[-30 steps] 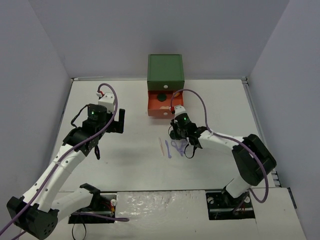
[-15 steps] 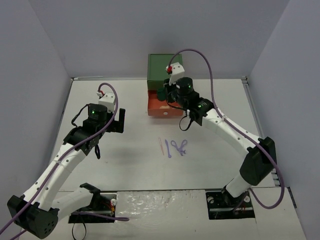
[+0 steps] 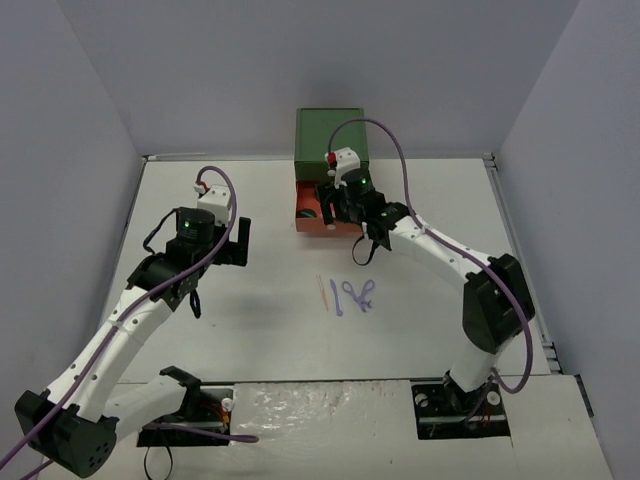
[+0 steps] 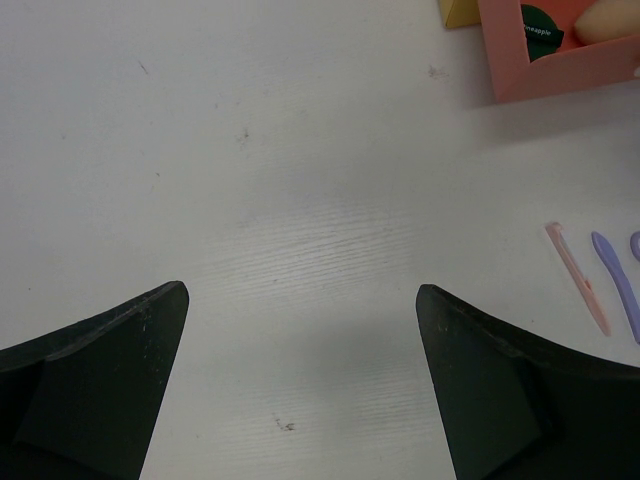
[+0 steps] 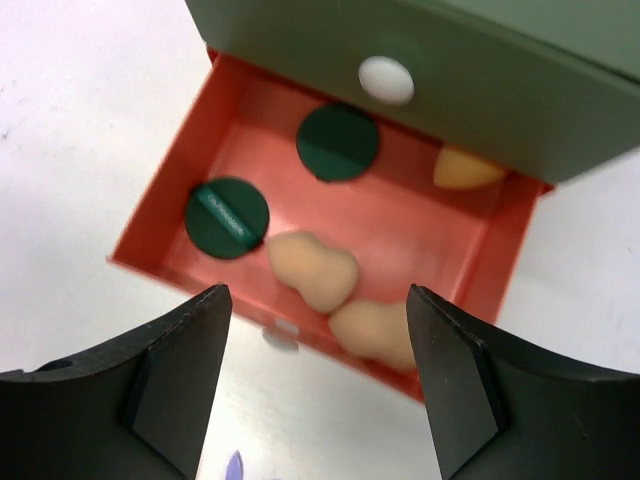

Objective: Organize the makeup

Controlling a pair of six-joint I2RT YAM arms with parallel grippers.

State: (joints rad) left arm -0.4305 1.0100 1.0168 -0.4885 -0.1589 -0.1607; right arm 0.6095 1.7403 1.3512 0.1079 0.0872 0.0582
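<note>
My right gripper hangs open over the pulled-out orange drawer, with nothing between its fingers. In the drawer lie two dark green discs and three tan sponges. In the top view the right gripper is above that drawer. On the table in front of it lie a pale orange stick and lilac tools. My left gripper is wide open over bare table, left of the stick and a lilac tool.
The green drawer box stands at the back middle against the wall. Grey walls close the table on the left, back and right. A corner of the drawer shows at the top right of the left wrist view.
My right gripper went from the table beside the lilac tools up to the drawer and opened. A second green disc now lies in the drawer. The left arm has not moved.
</note>
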